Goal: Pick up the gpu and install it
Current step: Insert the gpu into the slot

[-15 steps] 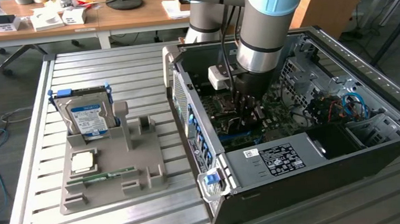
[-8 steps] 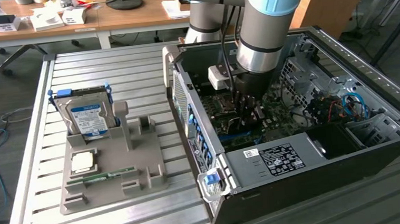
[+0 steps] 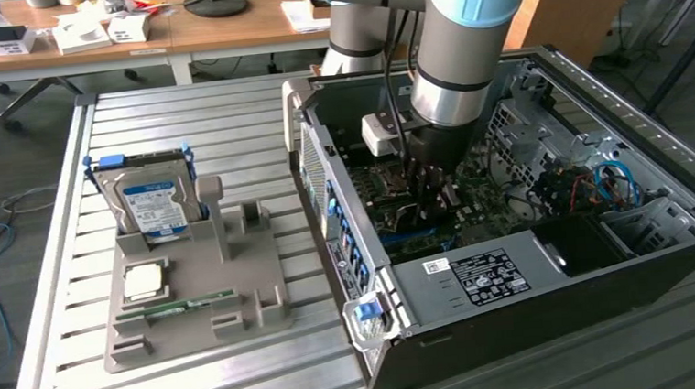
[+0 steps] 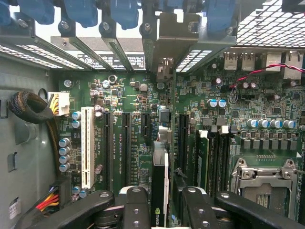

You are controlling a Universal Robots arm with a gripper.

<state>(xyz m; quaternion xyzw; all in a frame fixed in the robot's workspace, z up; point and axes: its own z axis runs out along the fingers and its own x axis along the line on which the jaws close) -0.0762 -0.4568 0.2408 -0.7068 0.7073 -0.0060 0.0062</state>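
The gpu stands on edge in a motherboard slot, seen from above as a narrow dark card. Its silver end bracket sits at the case's rear slots. My gripper straddles the card. The left finger is close against it. A visible gap separates the right finger from the card, so the jaws stand open around it. In the exterior view the gripper reaches down inside the open computer case, over the motherboard.
A grey holder on the slatted table at the exterior view's left carries a hard drive, a processor and a memory stick. Around the gripper are the case walls, memory modules, the processor socket and cable bundles.
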